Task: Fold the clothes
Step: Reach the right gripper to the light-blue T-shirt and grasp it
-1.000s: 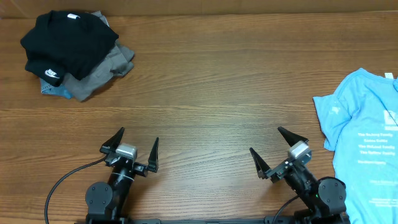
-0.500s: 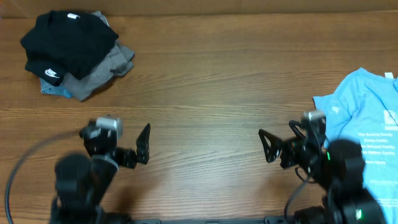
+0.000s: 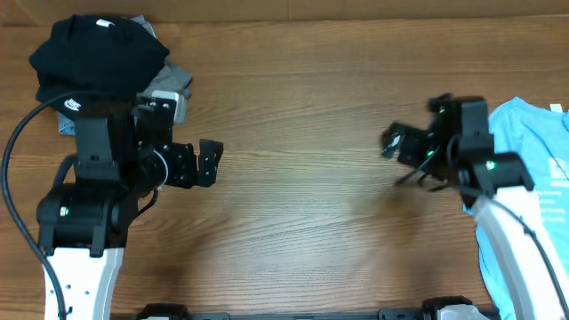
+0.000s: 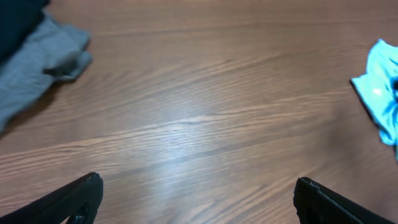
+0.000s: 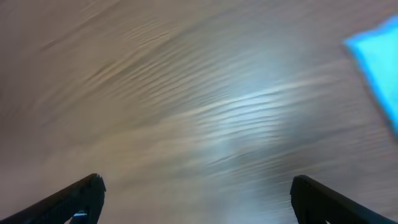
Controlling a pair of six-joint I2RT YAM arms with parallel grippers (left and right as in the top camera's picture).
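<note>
The light sky-blue t-shirt (image 3: 544, 124) with white print lies spread at the table's right edge, partly under my right arm. Its edge shows at the right of the left wrist view (image 4: 380, 87) and as a blurred blue patch at the upper right of the right wrist view (image 5: 379, 56). My right gripper (image 3: 397, 145) is open and empty, just left of the shirt, over bare wood (image 5: 196, 180). My left gripper (image 3: 206, 163) is open and empty at the left, far from the shirt, over bare wood (image 4: 196, 183).
A pile with a black garment with a white logo (image 3: 93, 53) on a grey garment (image 3: 173, 84) lies at the back left; the grey one shows in the left wrist view (image 4: 37, 68). A black cable (image 3: 13, 156) loops beside the left arm. The table is brown wood (image 3: 293, 107).
The left arm has lifted, and both arms have moved from the front edge back over the table, the left toward the pile, the right toward the blue shirt. Both grippers stayed open.
</note>
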